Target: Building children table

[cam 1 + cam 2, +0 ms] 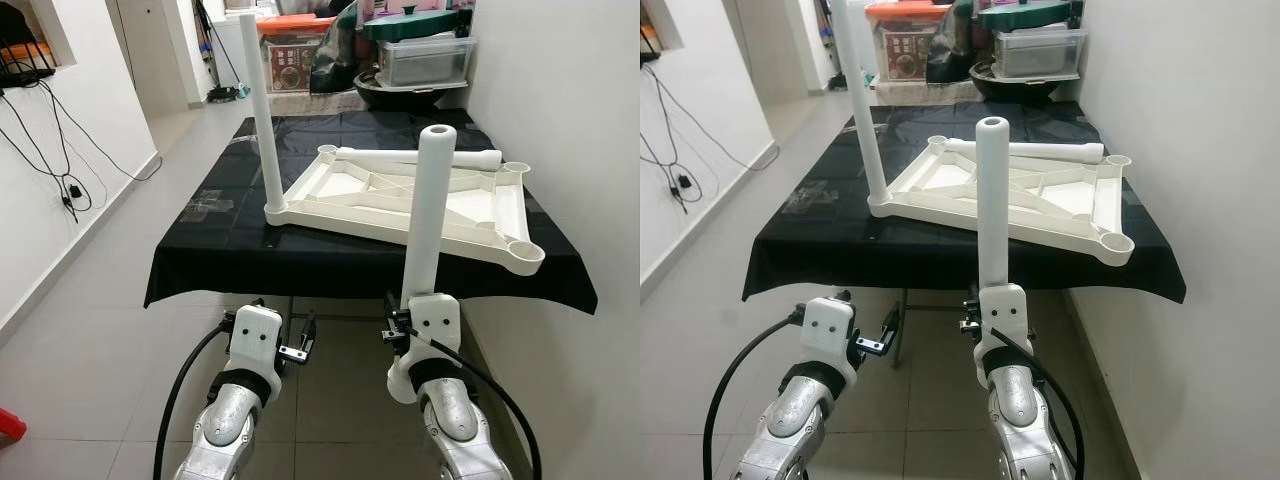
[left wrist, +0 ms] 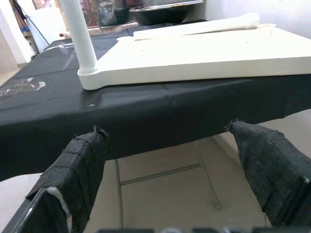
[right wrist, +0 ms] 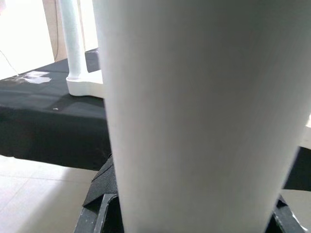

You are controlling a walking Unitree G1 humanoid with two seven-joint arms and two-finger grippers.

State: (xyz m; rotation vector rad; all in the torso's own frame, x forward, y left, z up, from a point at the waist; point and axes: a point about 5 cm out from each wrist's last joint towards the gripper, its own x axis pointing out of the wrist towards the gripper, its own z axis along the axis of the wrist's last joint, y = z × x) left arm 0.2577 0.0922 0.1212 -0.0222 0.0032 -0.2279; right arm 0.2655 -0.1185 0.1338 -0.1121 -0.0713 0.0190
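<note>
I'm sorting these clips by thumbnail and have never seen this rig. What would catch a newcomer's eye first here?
First, the white table leg held upright by the right gripper, in front of the near edge of the black-covered table. Behind it lies the upside-down white tabletop, with one fitted leg standing at its near left corner and a loose leg lying across its far side. The left gripper is open, low before the table edge.

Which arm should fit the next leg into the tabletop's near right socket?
Right. The right gripper already holds a white leg upright, just before the empty near right socket. The left gripper is open and empty.
</note>
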